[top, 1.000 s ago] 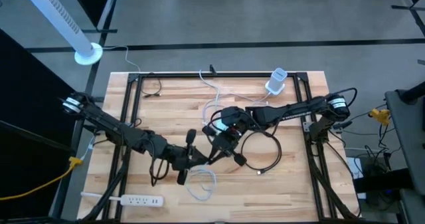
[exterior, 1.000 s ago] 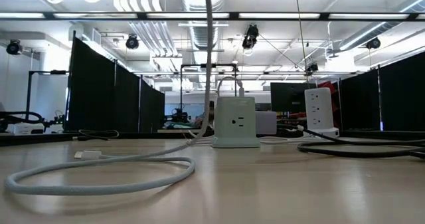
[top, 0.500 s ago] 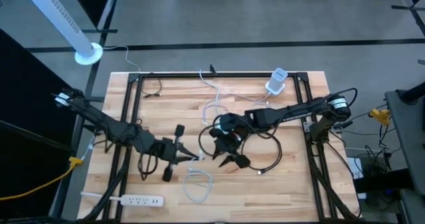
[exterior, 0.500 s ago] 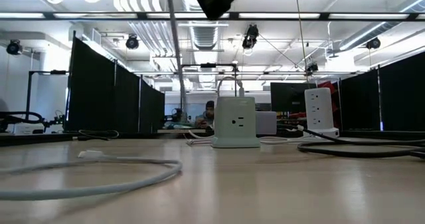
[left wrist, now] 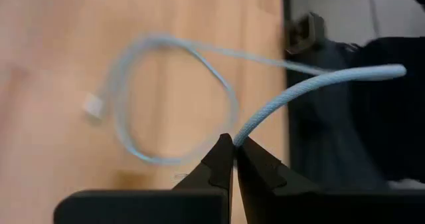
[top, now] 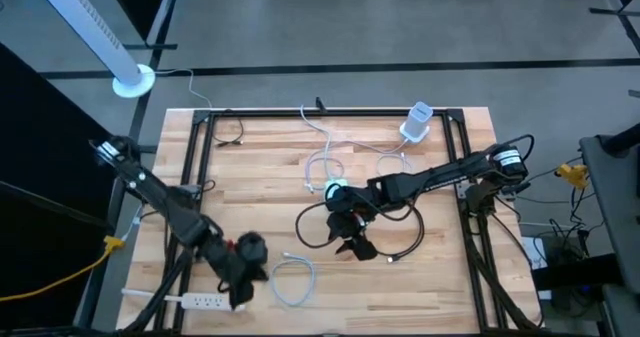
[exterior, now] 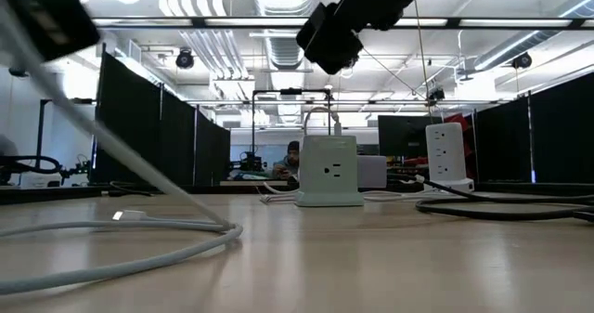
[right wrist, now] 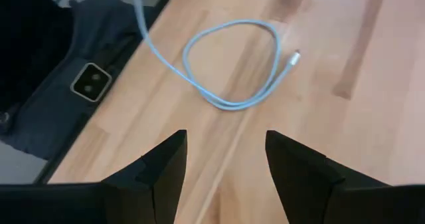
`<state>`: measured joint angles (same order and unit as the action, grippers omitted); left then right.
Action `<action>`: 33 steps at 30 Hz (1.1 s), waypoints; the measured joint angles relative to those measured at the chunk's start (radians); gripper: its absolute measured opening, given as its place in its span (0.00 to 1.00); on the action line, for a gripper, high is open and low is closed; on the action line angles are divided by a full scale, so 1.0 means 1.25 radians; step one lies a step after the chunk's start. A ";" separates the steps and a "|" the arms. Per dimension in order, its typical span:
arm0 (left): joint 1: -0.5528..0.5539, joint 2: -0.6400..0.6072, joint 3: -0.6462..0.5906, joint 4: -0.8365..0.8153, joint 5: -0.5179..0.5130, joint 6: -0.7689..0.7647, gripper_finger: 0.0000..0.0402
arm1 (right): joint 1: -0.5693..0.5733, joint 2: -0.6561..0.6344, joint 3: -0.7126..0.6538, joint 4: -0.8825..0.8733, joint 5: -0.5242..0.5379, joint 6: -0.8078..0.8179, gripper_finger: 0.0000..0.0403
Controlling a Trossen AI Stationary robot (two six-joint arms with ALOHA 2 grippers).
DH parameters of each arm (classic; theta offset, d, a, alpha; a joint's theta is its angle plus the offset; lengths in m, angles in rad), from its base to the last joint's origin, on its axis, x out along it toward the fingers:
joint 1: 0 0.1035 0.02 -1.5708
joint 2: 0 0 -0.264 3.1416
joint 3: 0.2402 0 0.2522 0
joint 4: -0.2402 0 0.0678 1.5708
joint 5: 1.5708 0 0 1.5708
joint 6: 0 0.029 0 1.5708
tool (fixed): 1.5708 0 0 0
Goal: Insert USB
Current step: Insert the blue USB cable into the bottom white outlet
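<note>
A light-blue USB cable lies in a loop on the wooden table near its front edge, its small plug flat on the wood. My left gripper is shut on the cable just left of the loop. My right gripper hangs open above the table's middle, right of the loop, and touches nothing. A white charger block stands at the far right of the table; the low view shows its front socket. My left gripper pinches the cable between its two fingertips, at a point along the cord away from the plug. From the fingers one stretch runs out free in the air. The rest hangs down to the loop on the table.
A black cable coil lies under and right of my right gripper. Thin white cords run toward the charger. A white power strip lies at the near left corner, and a tower socket stands behind. A black frame rims the table.
My right gripper has opened and let go of the cable, staying near the table's middle. My left gripper, still shut on the cable, has gone toward the near left corner. It has drawn the cord along, so the loop has slid left and nearer.
</note>
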<state>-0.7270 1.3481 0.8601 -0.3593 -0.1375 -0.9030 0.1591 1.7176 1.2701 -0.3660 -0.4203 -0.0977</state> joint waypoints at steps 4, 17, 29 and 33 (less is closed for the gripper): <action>-0.056 0.078 0.046 -0.014 0.042 -0.141 0.00 | 0.001 0.000 0.000 0.003 0.001 0.007 0.44; -0.213 0.258 0.283 -0.429 -0.120 -0.279 0.00 | 0.000 0.000 0.000 0.003 0.002 0.011 0.38; -0.400 0.269 0.273 -0.439 -0.416 -0.515 0.00 | 0.000 -0.001 -0.004 0.007 0.003 0.020 0.32; -0.423 0.290 0.248 -0.438 -0.429 -0.524 0.00 | -0.001 -0.001 -0.004 0.009 0.003 0.037 0.29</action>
<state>-1.2556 1.7111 1.1695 -0.9074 -0.6738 -1.5585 0.1574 1.7168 1.2648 -0.3541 -0.4171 -0.0517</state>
